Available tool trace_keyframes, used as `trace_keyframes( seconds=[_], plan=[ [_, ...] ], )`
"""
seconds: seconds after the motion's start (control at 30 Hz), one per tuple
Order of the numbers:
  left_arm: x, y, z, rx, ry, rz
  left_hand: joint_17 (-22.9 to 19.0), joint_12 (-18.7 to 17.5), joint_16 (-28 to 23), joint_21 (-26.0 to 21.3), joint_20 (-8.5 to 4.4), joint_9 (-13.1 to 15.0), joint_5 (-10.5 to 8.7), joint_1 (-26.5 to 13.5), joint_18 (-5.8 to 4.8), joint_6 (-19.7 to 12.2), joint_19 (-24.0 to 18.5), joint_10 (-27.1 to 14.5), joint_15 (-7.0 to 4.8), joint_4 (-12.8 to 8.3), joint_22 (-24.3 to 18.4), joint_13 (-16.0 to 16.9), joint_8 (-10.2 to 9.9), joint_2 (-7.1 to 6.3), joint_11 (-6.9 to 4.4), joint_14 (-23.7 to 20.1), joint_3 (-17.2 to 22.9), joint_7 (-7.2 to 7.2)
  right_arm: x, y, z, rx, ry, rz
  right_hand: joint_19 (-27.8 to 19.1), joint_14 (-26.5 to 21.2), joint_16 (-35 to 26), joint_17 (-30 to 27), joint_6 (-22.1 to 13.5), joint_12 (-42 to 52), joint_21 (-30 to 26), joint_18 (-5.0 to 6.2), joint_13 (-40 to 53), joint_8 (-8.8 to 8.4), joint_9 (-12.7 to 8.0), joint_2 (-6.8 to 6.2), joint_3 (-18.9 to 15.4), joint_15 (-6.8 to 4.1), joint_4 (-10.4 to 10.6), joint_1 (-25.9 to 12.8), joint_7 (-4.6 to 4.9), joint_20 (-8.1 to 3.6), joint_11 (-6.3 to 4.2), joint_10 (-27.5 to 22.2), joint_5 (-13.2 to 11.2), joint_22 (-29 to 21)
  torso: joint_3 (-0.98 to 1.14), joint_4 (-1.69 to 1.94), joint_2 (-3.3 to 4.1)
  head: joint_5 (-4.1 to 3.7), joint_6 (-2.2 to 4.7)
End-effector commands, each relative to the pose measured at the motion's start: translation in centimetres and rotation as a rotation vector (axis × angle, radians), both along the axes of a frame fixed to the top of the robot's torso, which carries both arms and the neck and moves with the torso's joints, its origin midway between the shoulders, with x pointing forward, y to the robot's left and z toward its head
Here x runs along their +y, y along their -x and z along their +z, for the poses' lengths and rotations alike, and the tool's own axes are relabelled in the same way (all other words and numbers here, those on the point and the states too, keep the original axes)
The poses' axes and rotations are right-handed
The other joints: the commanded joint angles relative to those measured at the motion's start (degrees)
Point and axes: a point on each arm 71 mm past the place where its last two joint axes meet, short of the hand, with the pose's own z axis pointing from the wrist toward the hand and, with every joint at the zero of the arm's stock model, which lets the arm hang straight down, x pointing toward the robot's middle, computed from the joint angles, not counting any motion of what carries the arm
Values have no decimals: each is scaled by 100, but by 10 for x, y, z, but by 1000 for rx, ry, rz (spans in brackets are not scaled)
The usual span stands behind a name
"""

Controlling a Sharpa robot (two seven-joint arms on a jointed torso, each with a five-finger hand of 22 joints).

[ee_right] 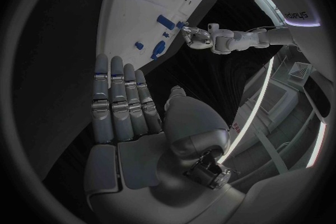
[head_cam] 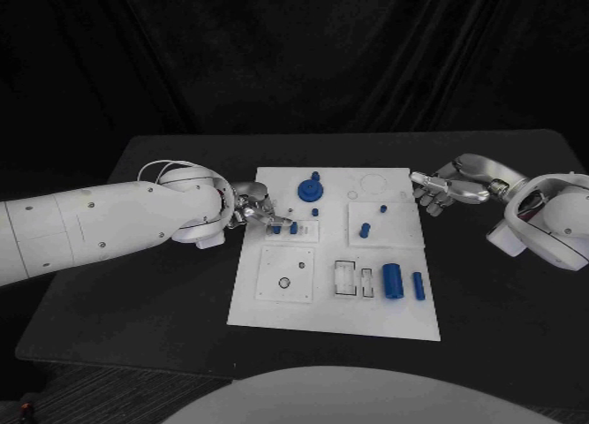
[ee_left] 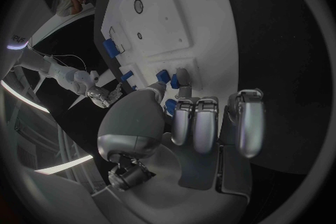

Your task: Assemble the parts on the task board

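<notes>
Two hands (head_cam: 252, 208) (head_cam: 437, 188), left fingertips' contact unclear

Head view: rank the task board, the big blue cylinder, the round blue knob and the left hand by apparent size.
1. Task board.
2. Left hand.
3. Round blue knob and big blue cylinder: they look about alike, so I will not rank them.

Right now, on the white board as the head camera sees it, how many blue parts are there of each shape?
Round blue disc with knob: 1
Long blue cylinders: 2
Small blue pegs: 5
Total: 8 blue parts
</notes>
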Motion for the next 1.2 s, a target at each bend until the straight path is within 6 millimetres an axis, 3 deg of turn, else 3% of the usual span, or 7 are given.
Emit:
trace_keyframes(
  seconds=[0.03, 0.2, 0.3, 0.67, 0.7, 0.97, 1.2],
  plan=[
    [-1, 1, -1, 6, 0, -19, 1510, 20, 15, 38, -27, 17, -81, -117, 75, 65, 93, 600, -22, 10, 1244, 1509, 27, 39, -27, 615, -98, -7, -1, 0, -2, 13, 7, -9, 26, -14, 10, 8, -17, 19, 8, 17, -8, 13, 8, 10, 24, 2, -5, -25, 19, 7, -15, 24, 28, -8, 1, -1, 0, 5, 1],
    [0, 1, -1, 7, -1, -19, 1510, 20, 15, 59, -45, 270, -65, -238, 70, 126, 111, 600, -46, -4, 1251, 1509, 248, 129, -59, 615, -269, -48, 0, 0, -2, 16, 8, -8, 27, -13, 10, 8, -17, 22, 8, 18, -10, 13, 9, 3, 28, 2, -8, -23, 20, 6, -15, 25, 41, -12, 1, 0, 1, 7, 1],
    [0, 1, -1, 8, -2, -18, 1510, 20, 15, 67, -68, 904, -40, -269, 68, 234, 119, 600, -68, -7, 1254, 1509, 1145, 194, -83, 615, -441, -76, 0, 0, -3, 19, 9, -7, 27, -13, 10, 8, -17, 22, 8, 18, -10, 13, 9, 3, 28, 2, -8, -23, 20, 6, -15, 25, 41, -12, 0, 0, 1, 12, 1],
    [3, 1, -2, 11, -5, -15, 1510, 20, 15, 45, -74, 972, 279, -141, 73, 18, 104, 600, -70, -16, 1247, 1509, 1135, 243, -82, 615, -499, -73, 0, 0, -3, 25, 11, -5, 27, -14, 10, 8, -17, 23, 8, 18, -11, 13, 9, 2, 29, 2, -8, -23, 20, 6, -15, 25, 43, -13, -1, -1, 1, 10, 1],
    [3, 1, -2, 10, -4, -14, 1510, 20, 15, 40, -72, 965, 637, -84, 74, -55, 99, 600, -66, -16, 1245, 1509, 1164, 270, -79, 615, -508, -71, 0, 0, -3, 25, 11, -5, 27, -14, 10, 8, -17, 23, 8, 18, -11, 13, 9, 2, 29, 2, -8, -23, 20, 6, -15, 25, 43, -13, 1, 0, 0, 12, 1],
    [5, 2, -1, 12, -4, -14, 1510, 20, 15, 14, -71, 892, 1972, 284, 80, -356, 76, 600, -70, -87, 1236, 1509, 963, 232, -81, 615, -319, -76, 0, 0, -4, 27, 12, -4, 27, -15, 10, 8, -18, 24, 8, 17, -12, 12, 8, 0, 30, 3, -7, -24, 19, 6, -15, 26, 47, -16, 1, -1, 2, 21, 1],
    [4, 3, -1, 17, -4, -20, 1510, 20, 15, 7, -81, 849, 2685, 533, 83, -452, 69, 600, -79, -178, 1234, 1509, 812, 130, -95, 615, -32, -89, 0, 0, -4, 28, 13, -5, 27, -15, 10, 8, -18, 24, 8, 17, -12, 12, 8, 0, 30, 3, -7, -24, 19, 6, -15, 26, 47, -16, 3, 1, -1, 15, 1]
  ],
)
